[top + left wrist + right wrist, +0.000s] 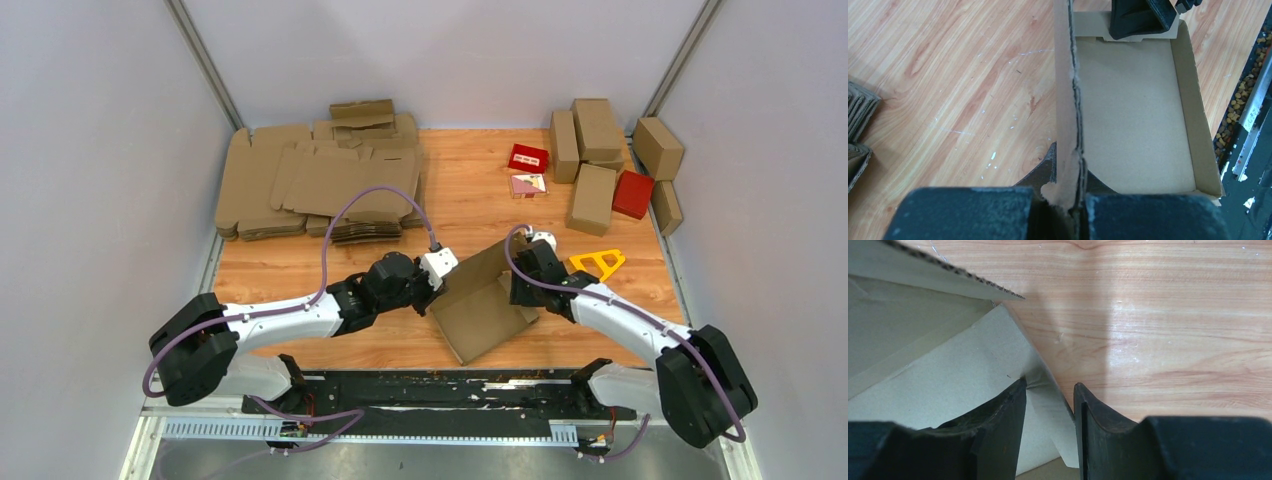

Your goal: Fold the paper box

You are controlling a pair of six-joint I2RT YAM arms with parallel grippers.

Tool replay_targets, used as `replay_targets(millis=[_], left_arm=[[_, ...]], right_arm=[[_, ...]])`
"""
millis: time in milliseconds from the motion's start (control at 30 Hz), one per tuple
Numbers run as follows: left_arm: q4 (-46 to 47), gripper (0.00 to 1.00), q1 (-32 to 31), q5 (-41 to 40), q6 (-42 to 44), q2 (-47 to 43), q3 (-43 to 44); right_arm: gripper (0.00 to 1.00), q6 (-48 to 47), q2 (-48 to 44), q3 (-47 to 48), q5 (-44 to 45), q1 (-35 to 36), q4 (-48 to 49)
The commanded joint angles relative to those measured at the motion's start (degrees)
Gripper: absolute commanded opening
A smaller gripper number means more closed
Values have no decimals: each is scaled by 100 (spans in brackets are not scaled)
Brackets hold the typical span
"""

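Where the two arms meet in the overhead view, the paper box [485, 312] lies half-formed on the wooden worktop [470, 195]. It is a shallow brown tray with one tall panel raised. The left pincer [436, 290] meets the left side of the box and the right pincer [519, 288] meets its right side. Beyond the box to the left is a stack of flat sheets [320, 180]. Beyond it to the right stand finished boxes [592, 160], some brown and some red.

The step in hand looks like setting a side wall while the tall panel is held up. To do it well, the left grip should hold that panel steady. The right should press close to the corner, along the crease and slowly, so the flap tucks in rather than buckling and the box does not slide.

From the left wrist, the pincer is clamped on the edge of the raised panel, with the cardboard pinched between its fingers [973, 215]. The panel stands upright. The floor of the box spreads to its right, with low walls around it.

From the right wrist, the jaws stand partly apart, astride a side wall at a corner of the box. One finger [1003, 432] is inside the box and the other is outside, over bare wood. A folded flap sits in the gap, but it is not clear whether the fingers are pressing on it.
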Motion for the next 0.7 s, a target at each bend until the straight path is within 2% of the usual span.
replay_targets(millis=[0, 100, 267, 400, 533, 667], left_arm=[[216, 0, -22, -61, 37, -91, 103], [216, 0, -25, -66, 38, -83, 107], [208, 0, -24, -70, 45, -69, 110], [208, 0, -25, -70, 47, -75, 111], [209, 0, -24, -82, 49, -95, 102], [214, 1, -25, -83, 44, -101, 97]], right_arm=[[40, -174, 155, 129, 49, 38, -101], [42, -264, 38, 98, -416, 62, 39], [43, -217, 50, 124, -439, 62, 36], [47, -144, 402, 259, -20, 63, -242], [38, 28, 457, 318, 517, 94, -439], [37, 126, 366, 323, 709, 123, -512]])
